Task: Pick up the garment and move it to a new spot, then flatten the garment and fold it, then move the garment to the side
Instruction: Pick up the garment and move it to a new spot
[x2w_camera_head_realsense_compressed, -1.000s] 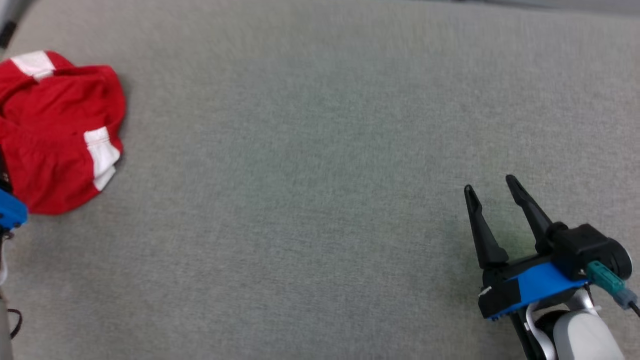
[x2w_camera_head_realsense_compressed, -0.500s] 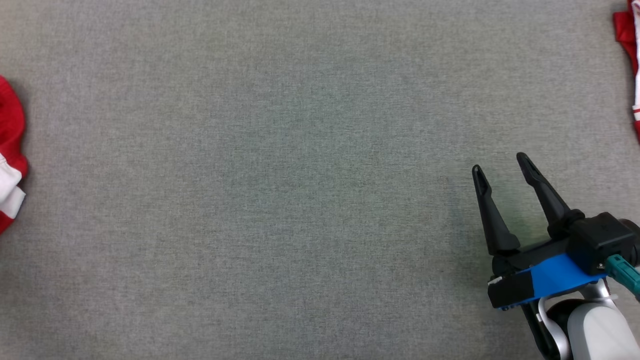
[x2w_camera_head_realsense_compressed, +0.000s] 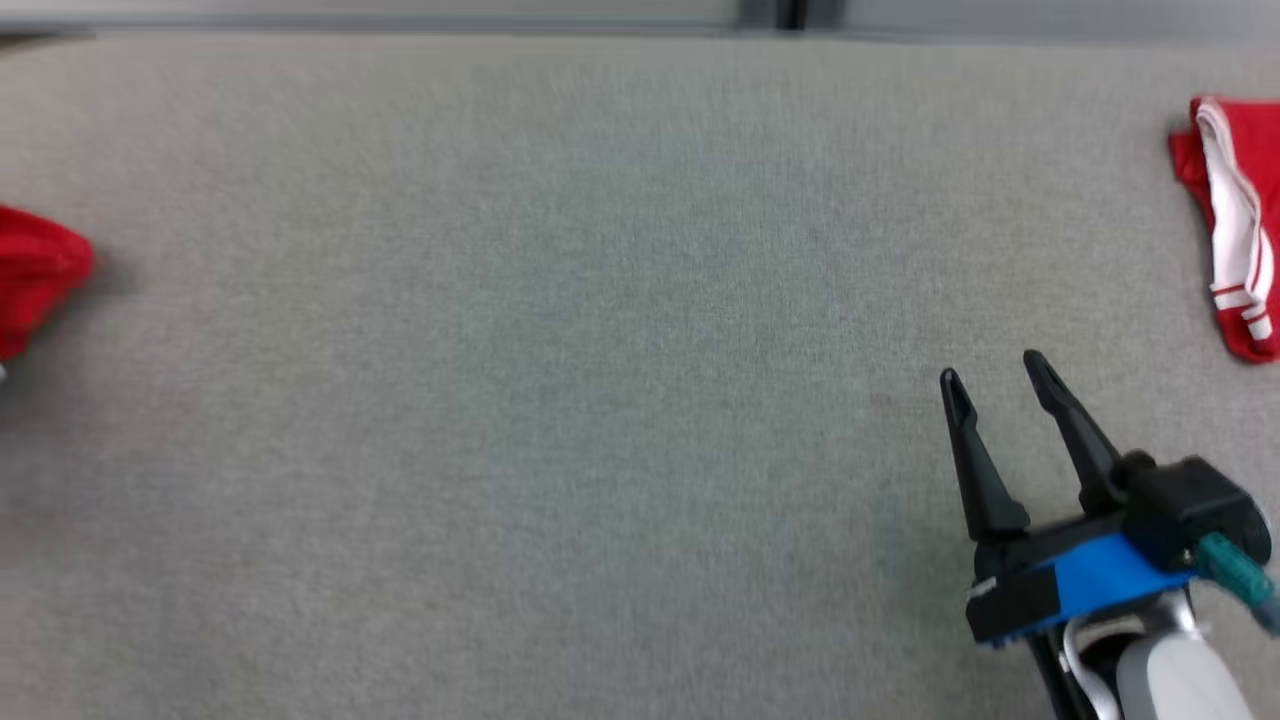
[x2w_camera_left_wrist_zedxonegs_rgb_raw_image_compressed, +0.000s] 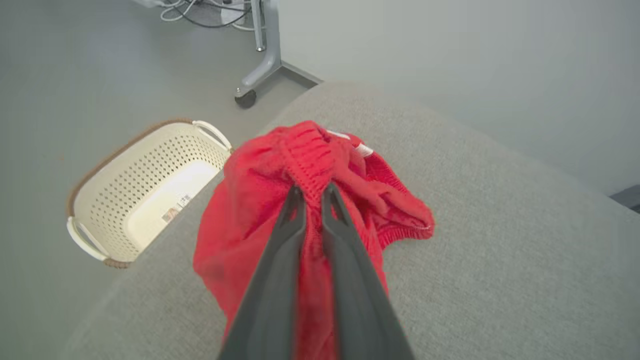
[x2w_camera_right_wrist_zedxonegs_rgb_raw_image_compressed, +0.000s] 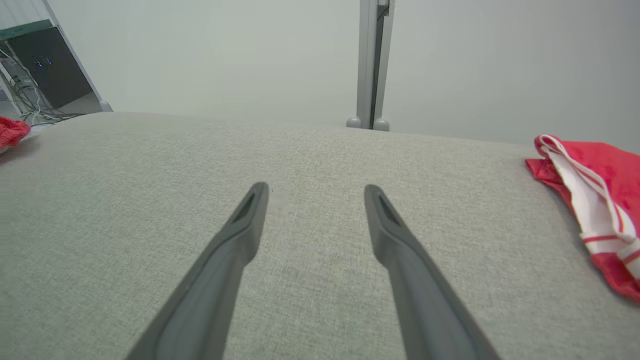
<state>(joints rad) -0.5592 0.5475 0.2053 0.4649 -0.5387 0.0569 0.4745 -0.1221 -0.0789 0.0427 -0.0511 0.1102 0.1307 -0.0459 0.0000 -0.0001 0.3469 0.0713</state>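
Note:
The garment (x2w_camera_left_wrist_zedxonegs_rgb_raw_image_compressed: 260, 210) is a red knit piece, bunched up on the grey cloth table (x2w_camera_left_wrist_zedxonegs_rgb_raw_image_compressed: 500, 240) near its corner. My left gripper (x2w_camera_left_wrist_zedxonegs_rgb_raw_image_compressed: 312, 192) is shut on a ribbed fold at the top of it, and the fabric hangs around both fingers. In the head view a part of the red garment (x2w_camera_head_realsense_compressed: 35, 280) shows at the left edge. My right gripper (x2w_camera_head_realsense_compressed: 995, 375) hovers over bare table at the lower right, open, with nothing between its fingers (x2w_camera_right_wrist_zedxonegs_rgb_raw_image_compressed: 245, 220).
A second red garment with white stripes (x2w_camera_head_realsense_compressed: 1230, 230) lies at the table's far right edge, also seen as the striped garment (x2w_camera_right_wrist_zedxonegs_rgb_raw_image_compressed: 595, 200) in the right wrist view. A cream perforated basket (x2w_camera_left_wrist_zedxonegs_rgb_raw_image_compressed: 145, 185) stands on the floor beside the table corner, near a wheeled stand leg (x2w_camera_left_wrist_zedxonegs_rgb_raw_image_compressed: 262, 55).
The head camera has turned, so the whole picture has shifted: the red garment has slid to the left edge and the striped one has come in at the right. The right gripper stays open.

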